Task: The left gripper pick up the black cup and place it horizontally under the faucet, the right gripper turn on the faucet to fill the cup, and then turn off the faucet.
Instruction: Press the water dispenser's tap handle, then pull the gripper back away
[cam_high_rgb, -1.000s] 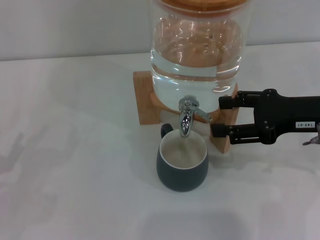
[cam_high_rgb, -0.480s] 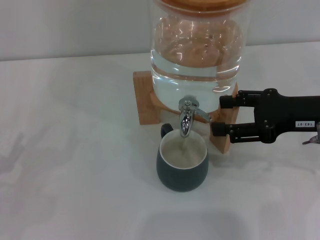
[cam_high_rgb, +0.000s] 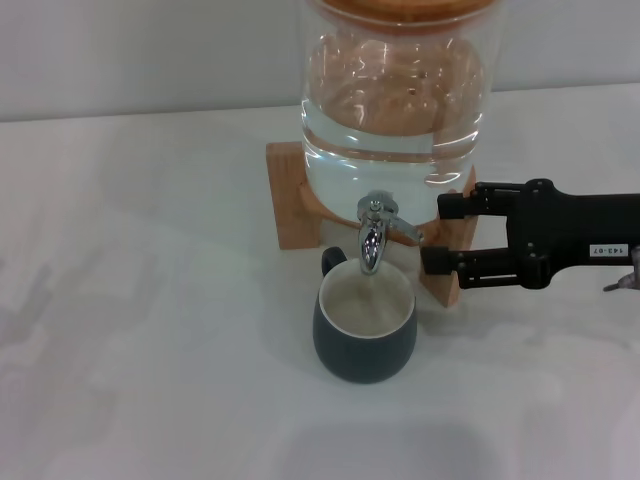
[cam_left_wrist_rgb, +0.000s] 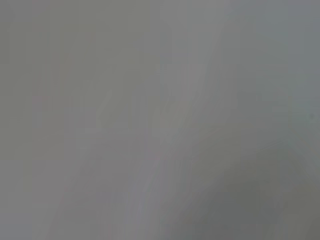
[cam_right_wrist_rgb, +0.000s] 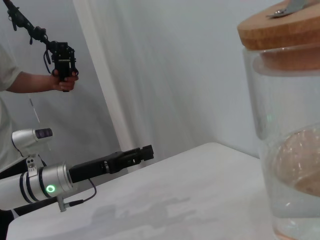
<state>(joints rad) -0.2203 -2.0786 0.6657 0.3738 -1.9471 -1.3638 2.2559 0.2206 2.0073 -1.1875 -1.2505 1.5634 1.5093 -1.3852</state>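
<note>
The black cup (cam_high_rgb: 364, 338) stands upright on the white table, directly under the faucet (cam_high_rgb: 372, 235), with its cream inside showing and its small handle toward the jar. The spout points down into the cup and the thin lever (cam_high_rgb: 408, 231) sticks out to the right. My right gripper (cam_high_rgb: 443, 234) is open, level with the lever and just to its right, fingers pointing at it without touching. My left gripper (cam_right_wrist_rgb: 134, 156) is outside the head view; the right wrist view shows it hovering far off over the table. The left wrist view is plain grey.
A big clear glass jar (cam_high_rgb: 393, 110) of water with a wooden lid (cam_right_wrist_rgb: 280, 27) sits on a wooden stand (cam_high_rgb: 292, 195) behind the cup. A person's hand holding a black device (cam_right_wrist_rgb: 61, 62) shows in the right wrist view.
The cup, faucet and right gripper have held still. A faint shadow at the table's left edge has shifted.
</note>
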